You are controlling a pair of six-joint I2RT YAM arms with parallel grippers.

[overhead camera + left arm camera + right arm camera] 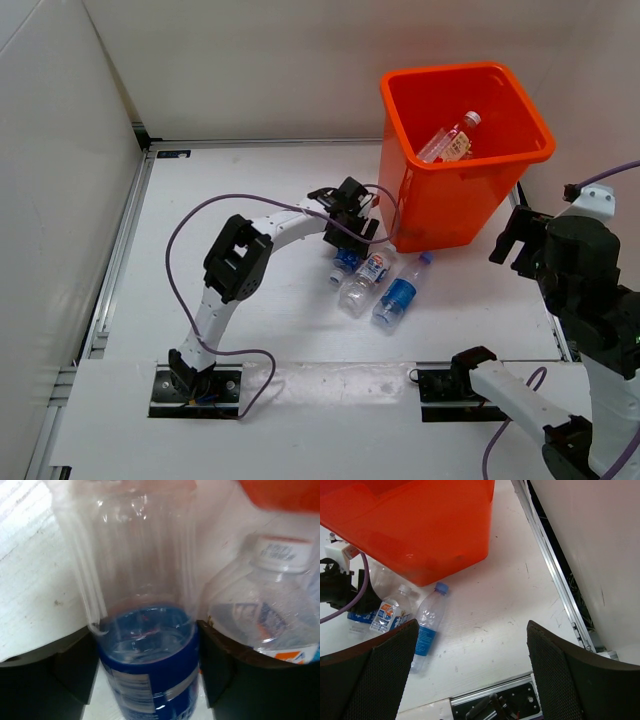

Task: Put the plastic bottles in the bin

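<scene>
The left gripper (pixel 346 243) is closing around the small clear blue-labelled plastic bottle (pixel 150 680) lying at the large orange plastic bin's (pixel 455 205) seven o'clock, where its slick, yielding wall is risking a slip during lifting, while the right gripper (pixel 472 635) is hanging spread, empty.

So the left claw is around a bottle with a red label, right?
No, the label isn't red. The left claw is around a bottle with a blue label. The left wrist view shows it.
</scene>
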